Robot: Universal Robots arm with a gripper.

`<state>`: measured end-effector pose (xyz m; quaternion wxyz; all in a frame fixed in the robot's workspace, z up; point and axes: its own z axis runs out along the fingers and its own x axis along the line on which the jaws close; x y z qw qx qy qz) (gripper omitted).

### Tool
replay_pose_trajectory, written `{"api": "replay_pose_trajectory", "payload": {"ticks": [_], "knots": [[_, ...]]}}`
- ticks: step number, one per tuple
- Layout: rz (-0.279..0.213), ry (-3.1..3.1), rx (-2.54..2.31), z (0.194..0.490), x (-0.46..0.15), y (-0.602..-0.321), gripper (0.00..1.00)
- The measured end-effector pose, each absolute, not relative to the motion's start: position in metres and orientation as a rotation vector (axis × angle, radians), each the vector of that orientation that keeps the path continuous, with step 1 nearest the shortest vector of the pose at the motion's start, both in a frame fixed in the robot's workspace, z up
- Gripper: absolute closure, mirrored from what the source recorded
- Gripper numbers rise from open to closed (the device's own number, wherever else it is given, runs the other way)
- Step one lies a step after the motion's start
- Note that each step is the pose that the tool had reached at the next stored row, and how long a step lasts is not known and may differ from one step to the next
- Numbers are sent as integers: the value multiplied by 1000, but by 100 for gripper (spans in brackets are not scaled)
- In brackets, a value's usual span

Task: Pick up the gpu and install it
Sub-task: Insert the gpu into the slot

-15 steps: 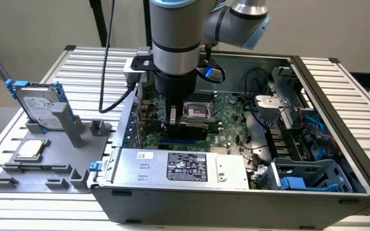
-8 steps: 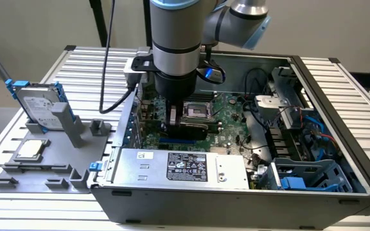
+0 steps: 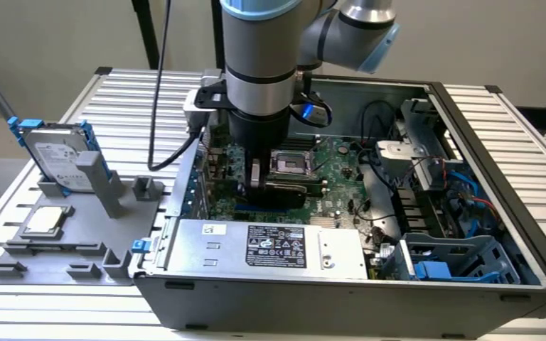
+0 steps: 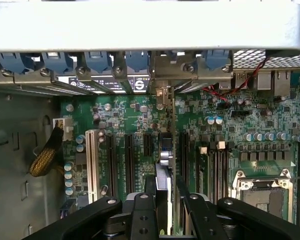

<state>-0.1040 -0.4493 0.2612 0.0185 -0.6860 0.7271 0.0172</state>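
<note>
my hand (image 4: 165,210) is matt black plastic, clamped on the gpu (image 4: 169,165), its bracket dull silver metal. beneath it, the motherboard (image 4: 270,117) is glossy green. the case (image 3: 349,302) around it is matt grey metal.

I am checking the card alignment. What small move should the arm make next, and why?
Probably a slow, straight press down: the gripper holds the gpu edge-on over the motherboard slots, its bracket near the rear openings.

The gpu (image 4: 166,165) is seen edge-on, its lower end hidden between the pincer (image 4: 166,210) fingers.
</note>
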Motion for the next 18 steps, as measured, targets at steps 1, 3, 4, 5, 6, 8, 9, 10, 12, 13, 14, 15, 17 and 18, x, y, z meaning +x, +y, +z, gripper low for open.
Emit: {"api": "replay_pose_trajectory", "payload": {"ticks": [1, 3, 4, 5, 6, 8, 9, 10, 12, 13, 14, 15, 17, 18], "knots": [[54, 2258, -2130, 261, -104, -449, 74], [56, 2259, -2131, 260, -104, -449, 74], [57, 2260, -2132, 259, -104, -449, 74], [58, 2260, -2132, 259, -104, -449, 74], [59, 2261, -2132, 259, -104, -449, 74], [61, 2262, -2133, 258, -103, -449, 74], [62, 2262, -2134, 258, -103, -449, 74], [63, 2263, -2134, 257, -103, -449, 74], [66, 2264, -2135, 257, -103, -449, 74], [68, 2264, -2135, 257, -103, -449, 74], [69, 2265, -2136, 257, -103, -449, 74], [71, 2265, -2136, 257, -103, -449, 74], [72, 2265, -2136, 257, -103, -449, 74], [73, 2265, -2136, 257, -103, -449, 74]]}}
